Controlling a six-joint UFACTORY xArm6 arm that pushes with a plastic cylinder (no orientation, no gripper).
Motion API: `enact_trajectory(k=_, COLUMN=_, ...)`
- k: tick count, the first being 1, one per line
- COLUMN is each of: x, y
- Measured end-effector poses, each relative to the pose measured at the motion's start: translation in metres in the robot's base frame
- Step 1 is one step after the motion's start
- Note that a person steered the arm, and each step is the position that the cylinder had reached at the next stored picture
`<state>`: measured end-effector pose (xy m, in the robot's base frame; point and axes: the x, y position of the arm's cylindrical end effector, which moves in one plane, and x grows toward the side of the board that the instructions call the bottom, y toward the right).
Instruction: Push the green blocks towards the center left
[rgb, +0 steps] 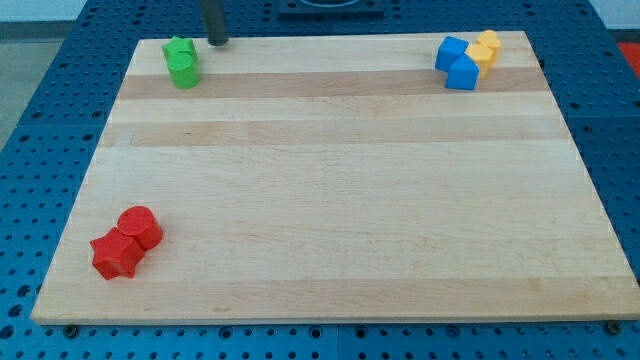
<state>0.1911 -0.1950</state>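
Nearest, at near-left of the table (330, 230): red cylinder (140, 227) touching a red star-ish block (115, 254), well apart from anything task-related. Mid table bare. Far right corner: two blue blocks (457, 61) w/ two yellow blocks (486, 47) pressed against them, on their right and behind, shapes hard to make out. Far left corner: the green blocks (182, 62), two of them touching, one behind the other, the nearer approx a cylinder, the farther unclear. My tip (217, 41) sits just right of them, slightly farther back, near the far edge; no contact visible. No pincer on this rig, just the rod, so nothing to call spread or pinching. Target is center left, i.e. nearer along the left side. Risks, imo: pushing from the right sends the greens off the left edge, since they're close to it; an off-centre shove could split the pair, or the cylinder could roll off line. Tip prob needs to get behind them on the far side first.
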Motion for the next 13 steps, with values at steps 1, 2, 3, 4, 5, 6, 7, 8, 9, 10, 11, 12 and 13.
enact_trajectory(k=1, x=0.000, y=-0.027)
enact_trajectory(k=2, x=0.007, y=-0.028)
enact_trajectory(k=3, x=0.023, y=-0.038)
enact_trajectory(k=4, x=0.034, y=-0.052)
enact_trajectory(k=5, x=0.044, y=-0.058)
enact_trajectory(k=6, x=0.055, y=-0.058)
enact_trajectory(k=7, x=0.067, y=-0.058)
enact_trajectory(k=8, x=0.079, y=-0.057)
enact_trajectory(k=9, x=0.091, y=-0.055)
enact_trajectory(k=10, x=0.078, y=-0.055)
enact_trajectory(k=11, x=0.068, y=-0.049)
enact_trajectory(k=12, x=0.072, y=-0.033)
enact_trajectory(k=13, x=0.086, y=-0.030)
